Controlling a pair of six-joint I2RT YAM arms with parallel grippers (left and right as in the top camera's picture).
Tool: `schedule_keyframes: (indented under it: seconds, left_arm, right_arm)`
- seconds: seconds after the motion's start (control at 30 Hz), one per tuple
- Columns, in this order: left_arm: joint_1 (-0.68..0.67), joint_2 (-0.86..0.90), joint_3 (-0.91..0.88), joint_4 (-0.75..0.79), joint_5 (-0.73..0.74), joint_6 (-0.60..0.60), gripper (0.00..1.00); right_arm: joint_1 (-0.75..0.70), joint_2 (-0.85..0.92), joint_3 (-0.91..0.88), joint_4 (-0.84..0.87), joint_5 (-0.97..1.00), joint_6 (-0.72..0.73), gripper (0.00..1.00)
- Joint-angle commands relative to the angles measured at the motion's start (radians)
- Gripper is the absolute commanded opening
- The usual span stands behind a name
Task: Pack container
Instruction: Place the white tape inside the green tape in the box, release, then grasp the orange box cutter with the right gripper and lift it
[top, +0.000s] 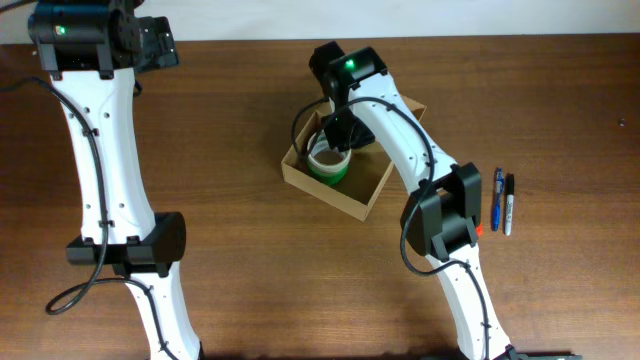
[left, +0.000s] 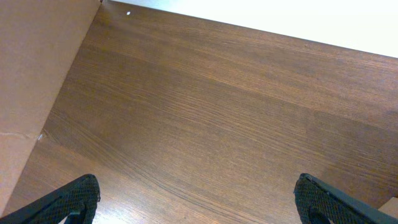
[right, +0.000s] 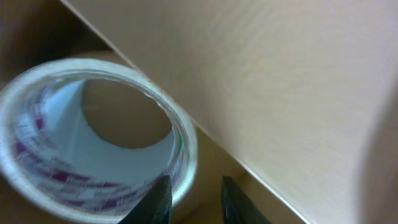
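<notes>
The container (top: 322, 191), a tan cardboard box, sits open near the table's middle. A tape roll (top: 328, 163) with a white core and green edge stands inside it. My right gripper (top: 338, 135) reaches down into the box over the roll. In the right wrist view the roll (right: 37, 168) lies against the box wall (right: 280, 93), and my right gripper (right: 196, 199) straddles the roll's rim with its jaws slightly parted and a gap on the outer side. My left gripper (left: 196, 202) is wide open over bare wood, far left of the box, holding nothing.
Two markers, a blue one (top: 498, 198) and a black one (top: 509, 203), lie right of the box. A tan cardboard-like surface (left: 31, 74) fills the left side of the left wrist view. The left arm (top: 105, 150) stands at the far left.
</notes>
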Motion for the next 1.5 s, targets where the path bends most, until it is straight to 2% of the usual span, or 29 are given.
schedule_keyframes:
  seconds: [0.0, 0.17, 0.27, 0.4, 0.53, 0.63, 0.87, 0.93, 1.07, 1.23, 1.47]
  left_arm:
    - [0.007, -0.032, 0.008, 0.002, -0.003, 0.009, 1.0]
    - [0.007, -0.032, 0.008, 0.001, -0.003, 0.009, 1.0]
    - [0.007, -0.032, 0.008, 0.002, -0.003, 0.009, 1.0]
    - [0.007, -0.032, 0.008, 0.001, -0.003, 0.009, 1.0]
    - [0.007, -0.032, 0.008, 0.002, -0.003, 0.009, 1.0]
    - [0.007, -0.032, 0.008, 0.002, -0.003, 0.009, 1.0]
    - [0.007, -0.032, 0.008, 0.002, -0.003, 0.009, 1.0]
    - [0.007, -0.032, 0.008, 0.002, -0.003, 0.009, 1.0]
    - [0.007, -0.032, 0.008, 0.002, -0.003, 0.009, 1.0]
    - [0.007, -0.032, 0.008, 0.002, -0.003, 0.009, 1.0]
    - [0.007, -0.032, 0.008, 0.001, -0.003, 0.009, 1.0]
  right_arm:
    - [-0.001, -0.082, 0.119, -0.033, 0.074, -0.019, 0.29]
    - [-0.061, -0.397, 0.131, -0.049, 0.121, -0.022, 0.31]
    - [-0.158, -0.562, 0.077, -0.037, 0.118, -0.022, 0.25]
    - [-0.379, -0.816, -0.176, 0.069, 0.047, -0.023, 0.24]
    - [-0.605, -1.043, -0.536, 0.222, 0.007, -0.022, 0.36]
    - [-0.707, -1.123, -0.755, 0.249, 0.006, -0.021, 0.39]
    - [-0.671, -1.002, -1.016, 0.332, -0.008, -0.055, 0.52]
    - [-0.654, -0.932, -1.034, 0.372, -0.009, -0.09, 0.62]
    - [-0.644, -0.784, -1.033, 0.436, -0.011, -0.162, 0.72]
    - [-0.638, -0.617, -1.032, 0.446, -0.021, -0.169, 0.72]
    - [-0.633, -0.538, -1.032, 0.452, -0.053, -0.202, 0.71]
